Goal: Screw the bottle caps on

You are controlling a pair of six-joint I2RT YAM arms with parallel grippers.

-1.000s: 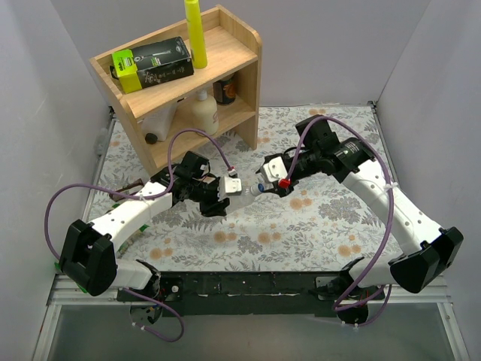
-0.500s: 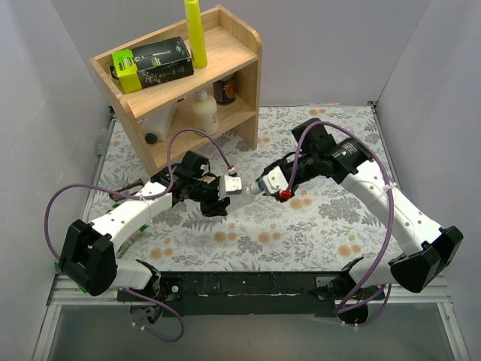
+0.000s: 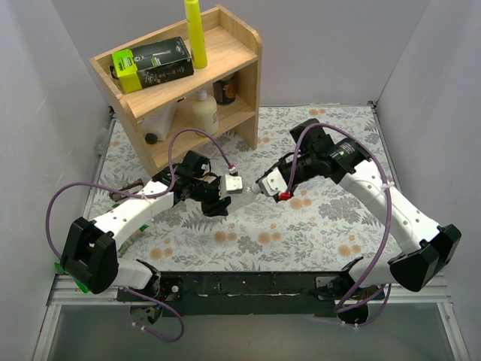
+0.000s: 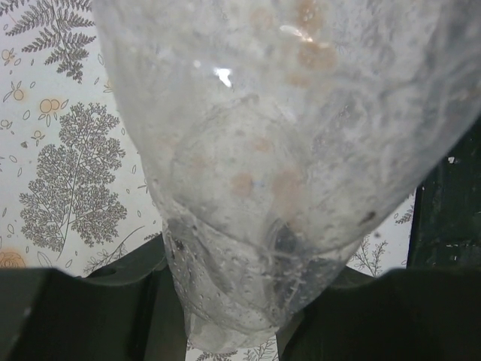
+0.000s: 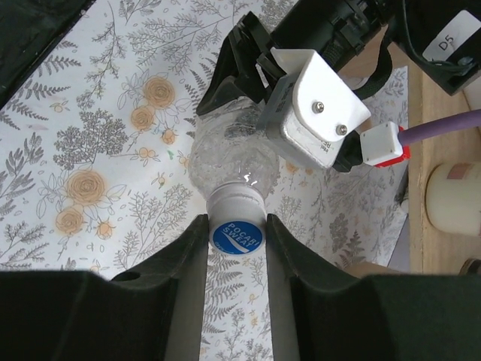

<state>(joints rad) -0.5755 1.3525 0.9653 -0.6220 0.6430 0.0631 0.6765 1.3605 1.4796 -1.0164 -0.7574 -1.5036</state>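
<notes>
Cap (image 5: 236,237), white with blue top, sits on neck of clear bottle (image 5: 228,158). Bottle held tilted, neck up, over floral mat (image 3: 316,226), mid-table. Right gripper (image 5: 235,222) part-open, fingers tight against cap's two sides. Left gripper (image 3: 228,191) clamps bottle body.

A clear unlabelled plastic bottle (image 5: 231,154) is held up at a slant, mid-scene in the top view, neck toward three o'clock. Its thin wall is crinkled and misted with droplets. A white round plastic screw cap with a blue printed top (image 5: 236,222) sits on the neck; how tightly, I cannot tell.
</notes>
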